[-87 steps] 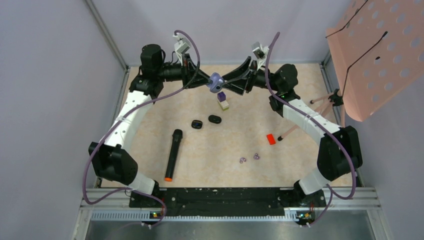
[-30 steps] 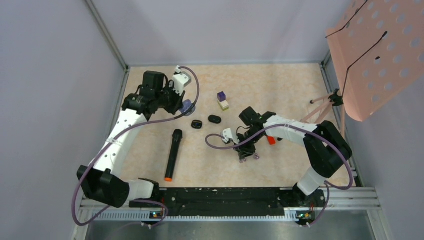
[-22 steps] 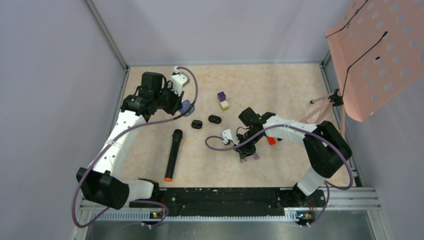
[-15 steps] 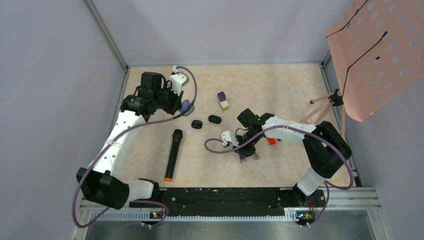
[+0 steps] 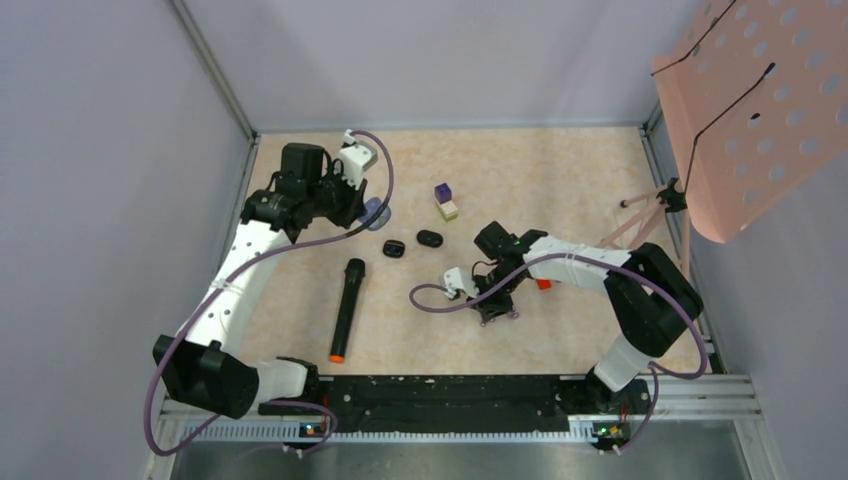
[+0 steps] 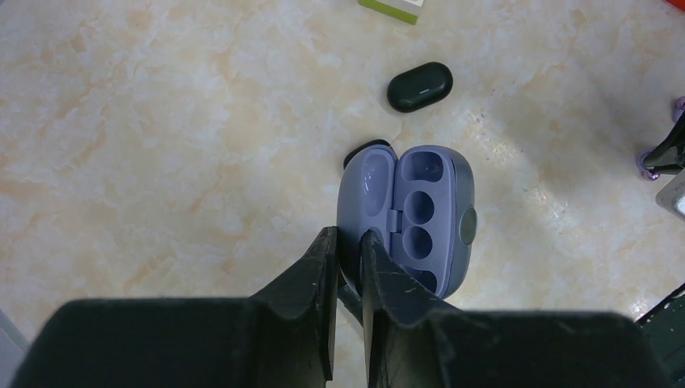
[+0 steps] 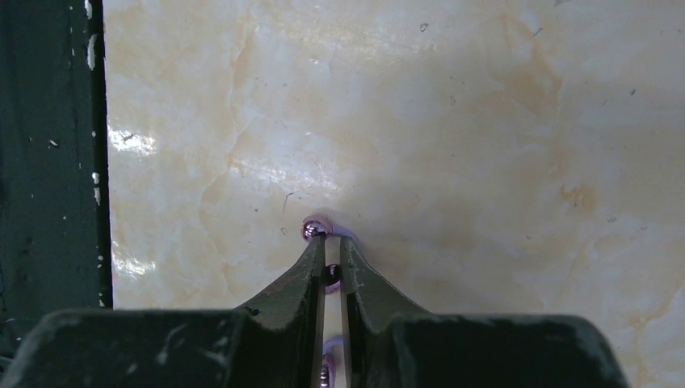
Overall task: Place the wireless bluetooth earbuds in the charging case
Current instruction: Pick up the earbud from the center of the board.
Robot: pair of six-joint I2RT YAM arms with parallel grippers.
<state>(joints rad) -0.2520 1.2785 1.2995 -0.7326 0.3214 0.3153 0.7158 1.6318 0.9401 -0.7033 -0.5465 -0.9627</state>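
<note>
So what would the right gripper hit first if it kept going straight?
The tiny purple earbud at the tips of the right gripper, then the tabletop just behind; depth is unclear.

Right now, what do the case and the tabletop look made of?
Case: likely smooth lavender plastic, matte with a soft sheen; moulded wells and hinge. Tabletop: glossy marble-patterned sheet, perhaps laminate or vinyl rather than stone; glare patches show in the right wrist view.

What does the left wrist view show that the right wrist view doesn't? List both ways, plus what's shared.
Left wrist only: left gripper clamping the open charging case, with a black oval case beyond it. Right wrist only: a close view of the right gripper's fingers. Both: right gripper at the purple earbuds, a black strip at the edge, and marbled tabletop.
</note>
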